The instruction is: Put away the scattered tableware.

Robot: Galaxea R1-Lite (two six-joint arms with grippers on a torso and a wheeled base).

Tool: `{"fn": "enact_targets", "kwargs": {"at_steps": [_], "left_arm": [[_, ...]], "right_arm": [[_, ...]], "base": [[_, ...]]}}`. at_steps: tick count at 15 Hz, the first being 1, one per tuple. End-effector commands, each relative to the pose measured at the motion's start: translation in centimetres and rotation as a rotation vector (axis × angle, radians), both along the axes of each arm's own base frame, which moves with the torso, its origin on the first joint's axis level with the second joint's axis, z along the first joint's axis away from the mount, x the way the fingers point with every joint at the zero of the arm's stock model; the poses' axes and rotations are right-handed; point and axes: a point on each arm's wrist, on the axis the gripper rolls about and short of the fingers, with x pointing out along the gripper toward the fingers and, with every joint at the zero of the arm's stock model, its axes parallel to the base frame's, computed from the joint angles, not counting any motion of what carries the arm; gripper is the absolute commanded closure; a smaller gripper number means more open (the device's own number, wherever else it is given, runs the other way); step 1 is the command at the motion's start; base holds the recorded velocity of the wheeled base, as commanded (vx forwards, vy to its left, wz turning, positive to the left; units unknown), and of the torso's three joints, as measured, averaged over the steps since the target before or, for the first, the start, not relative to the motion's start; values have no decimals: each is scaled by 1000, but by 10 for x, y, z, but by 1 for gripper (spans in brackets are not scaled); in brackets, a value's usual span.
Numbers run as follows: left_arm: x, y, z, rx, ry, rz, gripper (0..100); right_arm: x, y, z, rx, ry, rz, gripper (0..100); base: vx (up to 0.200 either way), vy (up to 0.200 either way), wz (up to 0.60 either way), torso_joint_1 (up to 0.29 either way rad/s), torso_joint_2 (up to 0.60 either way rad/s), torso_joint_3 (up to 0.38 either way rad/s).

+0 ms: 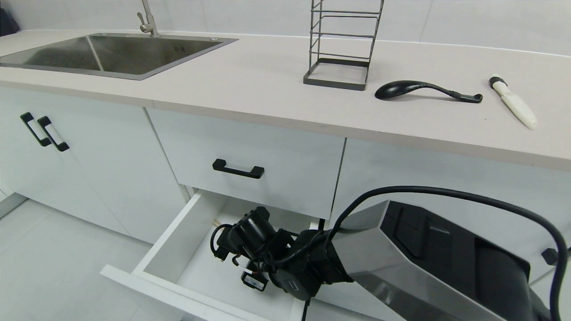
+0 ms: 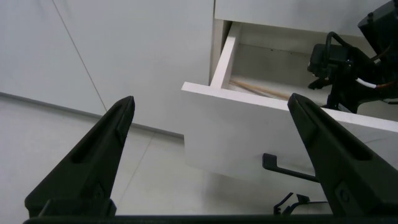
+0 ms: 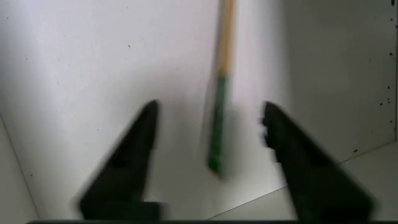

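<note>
R gripper [image 3: 208, 117]: down inside open lower drawer [image 1: 171, 229], fingers [image 3: 134, 155] spread wide, pinched nothing.
Stick [image 3: 219, 112]: thin, yellow w/ green end, lay on drawer floor betw. R fingers, apart from both; blurred, so detail hard to tell.
L gripper [image 2: 211, 102]: low, outside drawer and facing its front panel, fingers [image 2: 99, 155] spread, held nothing.
Drawer: pulled out under closed upper drawer w/ black handle [image 1: 237, 169]; white inside; from L wrist, pale stick seen along floor near left side wall.
R arm: came in from lower right of head view, wrist over drawer's right half.
Spoon [image 1: 401, 89]: black, lay on counter [image 1: 250, 89] right of rack [image 1: 334, 82], bowl toward rack, handle toward right.
White utensil [image 1: 513, 101]: cream handle, black cap, lay on counter just right of spoon's handle end, not touching; kind unclear.
Rack: dark wire, upright at back of counter, near spoon's bowl.
Sink [image 1: 53, 55]: steel, far left of counter, tap [image 1: 147, 18] behind it, well apart from tableware.
Cabinet doors: closed, left of drawers, two black handles.
</note>
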Motion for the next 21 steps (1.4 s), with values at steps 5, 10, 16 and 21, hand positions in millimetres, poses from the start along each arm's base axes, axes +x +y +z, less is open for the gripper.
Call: {"fn": "enact_targets", "kwargs": {"at_steps": [5, 10, 16, 21], "left_arm": [[0, 0, 0, -1, 2, 0, 0], [0, 0, 0, -1, 2, 0, 0], [0, 0, 0, -1, 2, 0, 0], [0, 0, 0, -1, 2, 0, 0]], "right_arm": [[-23, -2, 33, 5, -4, 37, 0], [-72, -2, 106, 78, -35, 130, 0], [-126, -59, 176, 277, 37, 235, 0], [-140, -81, 179, 694, 51, 199, 0]], "base": [[0, 0, 0, 0, 0, 0], [0, 0, 0, 0, 0, 0], [0, 0, 0, 0, 0, 0], [0, 0, 0, 0, 0, 0]]}}
